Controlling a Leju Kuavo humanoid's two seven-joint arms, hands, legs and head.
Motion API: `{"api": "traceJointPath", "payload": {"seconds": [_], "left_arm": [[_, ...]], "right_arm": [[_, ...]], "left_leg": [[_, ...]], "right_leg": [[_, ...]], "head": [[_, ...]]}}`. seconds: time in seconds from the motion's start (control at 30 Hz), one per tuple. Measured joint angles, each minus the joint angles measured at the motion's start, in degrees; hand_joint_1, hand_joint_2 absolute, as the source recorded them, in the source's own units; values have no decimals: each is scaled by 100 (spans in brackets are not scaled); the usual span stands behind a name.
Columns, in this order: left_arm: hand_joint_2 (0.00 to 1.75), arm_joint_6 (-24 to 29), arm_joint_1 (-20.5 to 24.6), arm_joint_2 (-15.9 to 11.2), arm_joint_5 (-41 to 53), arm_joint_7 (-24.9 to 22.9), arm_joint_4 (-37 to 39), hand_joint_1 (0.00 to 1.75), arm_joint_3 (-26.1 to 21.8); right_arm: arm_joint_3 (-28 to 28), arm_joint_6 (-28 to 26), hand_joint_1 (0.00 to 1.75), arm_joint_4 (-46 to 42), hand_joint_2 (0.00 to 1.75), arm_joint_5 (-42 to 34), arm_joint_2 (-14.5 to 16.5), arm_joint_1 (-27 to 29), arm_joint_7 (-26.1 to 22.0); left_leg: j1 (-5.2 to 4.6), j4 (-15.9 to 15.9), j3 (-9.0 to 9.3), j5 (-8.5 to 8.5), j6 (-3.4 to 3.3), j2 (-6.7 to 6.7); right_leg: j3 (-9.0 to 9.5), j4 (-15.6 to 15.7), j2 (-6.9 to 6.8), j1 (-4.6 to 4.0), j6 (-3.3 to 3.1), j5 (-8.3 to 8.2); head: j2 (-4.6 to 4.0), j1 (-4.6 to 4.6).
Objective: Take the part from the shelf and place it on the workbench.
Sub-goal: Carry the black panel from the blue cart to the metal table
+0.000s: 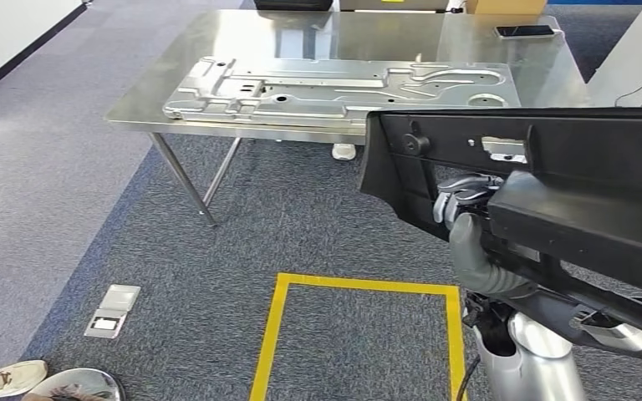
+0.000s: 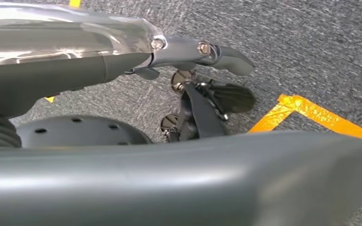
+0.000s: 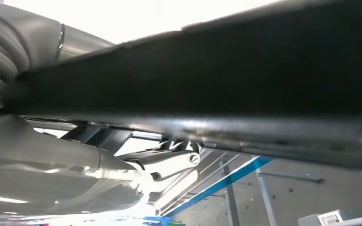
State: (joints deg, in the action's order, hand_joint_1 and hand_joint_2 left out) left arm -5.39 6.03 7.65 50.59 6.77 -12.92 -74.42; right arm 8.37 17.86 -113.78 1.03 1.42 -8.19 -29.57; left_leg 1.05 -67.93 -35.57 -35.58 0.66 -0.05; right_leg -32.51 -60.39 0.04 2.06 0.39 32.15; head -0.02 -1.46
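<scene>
Fingers (image 1: 461, 190) of the raised right hand (image 1: 468, 219) grip the black part (image 1: 568, 159); left hand (image 2: 202, 84) hangs empty.

The head view looks forward and down at the worktop (image 1: 217, 50) and carpet. Each wrist view sits close behind its robot hand; the left faces carpet, the right faces upward.

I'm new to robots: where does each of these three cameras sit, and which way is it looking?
Head view: high on the body, looking forward and down at the steel table; the right hand grips a black part.
Left wrist view: behind the left hand, looking down at carpet.
Right wrist view: under the part, looking up.
Shared: head and left wrist show yellow floor tape.
</scene>
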Motion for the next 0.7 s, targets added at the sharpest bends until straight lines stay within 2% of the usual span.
{"api": "traceJointPath", "payload": {"seconds": [0.03, 0.07, 0.1, 0.13, 0.17, 0.23, 0.27, 0.3, 0.33, 0.4, 0.47, 0.53, 0.57, 0.6, 0.63, 0.7], "left_arm": [[175, 1, -7, 0, 1, 1, 0, 0, 0], [175, 1, -15, 0, 1, 1, 0, 0, 0], [175, 3, -23, 0, 1, 3, 0, 0, 0], [175, 4, -26, 0, 1, 5, 0, 0, 0], [175, 5, -25, -1, 1, 8, -1, 0, 0], [175, 5, -24, -20, 2, 12, -1, 0, -1], [175, 6, -27, -31, 4, 14, -1, 0, -1], [175, 7, -33, -41, 5, 16, -1, 0, -2], [175, 7, -38, -50, 6, 20, -1, 0, -2], [175, 9, -34, -67, 3, 28, -2, 0, -2], [175, 8, -20, -73, 2, 37, -2, 0, -2], [175, 5, -25, -66, 10, 40, -2, 0, -2], [175, 4, -32, -62, 14, 40, -2, 0, -2], [175, 4, -37, -58, 17, 40, -2, 0, -2], [175, 4, -39, -57, 19, 40, -2, 0, -2], [175, 5, -41, -57, 34, 42, -2, 0, -2]], "right_arm": [[0, 0, 175, 1, 175, -1, 0, 0, -1], [0, 1, 175, 2, 175, -1, 0, 1, -1], [-1, 1, 175, 3, 175, -1, 0, 3, -2], [-1, 2, 175, 3, 175, -1, 0, 2, -4], [-1, 3, 175, 3, 175, -2, 0, 1, -7], [-1, 4, 175, 5, 175, -3, 0, -2, -16], [1, 4, 175, 7, 175, -4, 1, -2, -24], [1, 4, 175, 8, 175, -4, 2, 2, -32], [1, 4, 175, 7, 175, -3, 3, 6, -40], [-3, 2, 175, -8, 175, -2, 3, 13, -49], [-3, 2, 175, -24, 175, -2, 3, -3, -54], [1, 7, 175, -27, 175, 1, 2, -2, -57], [1, 9, 175, -27, 175, 2, 1, 10, -59], [0, 8, 175, -27, 175, 4, 1, 21, -62], [-1, 5, 175, -27, 175, 6, 0, 26, -66], [-5, -1, 175, -29, 175, 9, 0, 29, -73]], "left_leg": [[-1, -385, -230, -114, -1, 0], [-5, -662, -418, -149, -11, 0], [-13, -751, -522, -72, -35, -1], [-29, -630, -527, 107, -74, -1], [-58, -335, -452, 367, -136, -5], [-136, 234, -266, 749, -303, -16], [-181, 408, -205, 829, -376, -22], [-217, 474, -181, 818, -429, -25], [-245, 558, -138, 799, -464, -23], [-223, 805, 45, 714, -507, -17], [-176, 993, 236, 646, -507, -15], [-164, 1017, 325, 583, -471, -17], [-160, 1017, 370, 540, -445, -16], [-155, 1016, 425, 494, -419, -15], [-147, 1016, 492, 442, -392, -14], [-122, 1017, 650, 327, -320, -14]], "right_leg": [[20, 0, 0, -8, -22, 24], [47, -1, 6, -19, -38, 51], [84, 0, 14, -33, -48, 83], [134, 1, 23, -48, -53, 119], [192, 4, 30, -64, -56, 160], [283, 29, 36, -72, -44, 234], [304, 47, 39, -59, -21, 255], [316, 61, 41, -43, 8, 257], [329, 68, 42, -40, 50, 240], [348, 20, 27, -33, 117, 228], [210, -277, 17, -42, 156, 353], [-173, -873, 17, -46, 188, 595], [-380, -1137, 16, -46, 209, 663], [-527, -1260, 14, -44, 225, 630], [-578, -1189, 13, -43, 239, 473], [-436, -613, 5, -42, 248, -38]], "head": [[0, 0], [0, 0], [0, 0], [0, 0], [0, 0], [0, 4], [0, 4], [0, 3], [0, 1], [1, -1], [1, 3], [1, 6], [1, 6], [1, 7], [1, 7], [1, 6]]}}
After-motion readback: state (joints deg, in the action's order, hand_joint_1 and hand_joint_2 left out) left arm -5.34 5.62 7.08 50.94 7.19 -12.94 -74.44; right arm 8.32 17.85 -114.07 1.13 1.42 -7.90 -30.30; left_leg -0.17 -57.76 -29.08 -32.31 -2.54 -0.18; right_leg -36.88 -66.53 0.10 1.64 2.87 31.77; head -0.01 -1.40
